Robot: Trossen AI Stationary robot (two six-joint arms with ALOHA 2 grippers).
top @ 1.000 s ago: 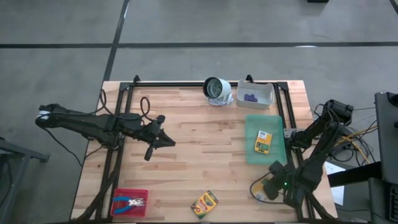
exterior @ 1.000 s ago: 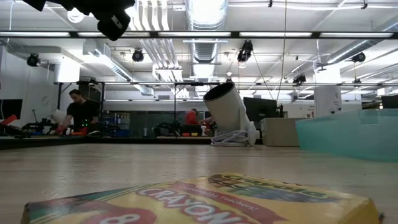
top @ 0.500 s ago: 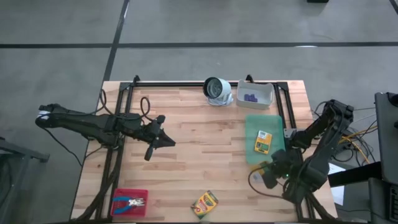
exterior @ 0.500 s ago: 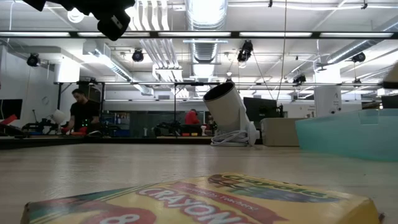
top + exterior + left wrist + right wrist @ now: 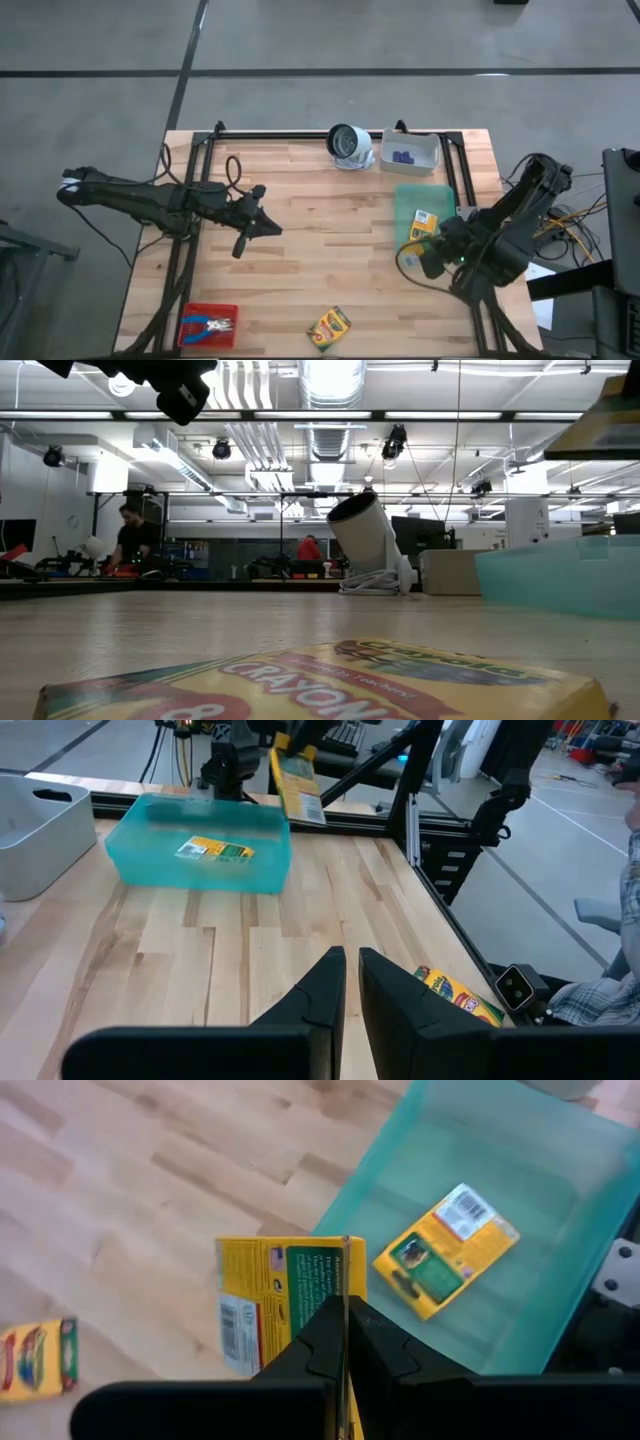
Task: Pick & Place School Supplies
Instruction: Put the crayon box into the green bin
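While the left end effector (image 5: 270, 229) hung clenched and empty over the desk (image 5: 320, 200), scissors (image 5: 212, 324) waited in the red tray (image 5: 190, 312). One crayon box (image 5: 328, 327) lay loose near the front edge. Another (image 5: 425, 219) sat in the green bin (image 5: 405, 195). The right end effector (image 5: 410, 258) gripped a third box (image 5: 285, 1315) just beside that bin.

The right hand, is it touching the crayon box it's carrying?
Touching. The right wrist view shows the right hand shut on the crayon box edge.
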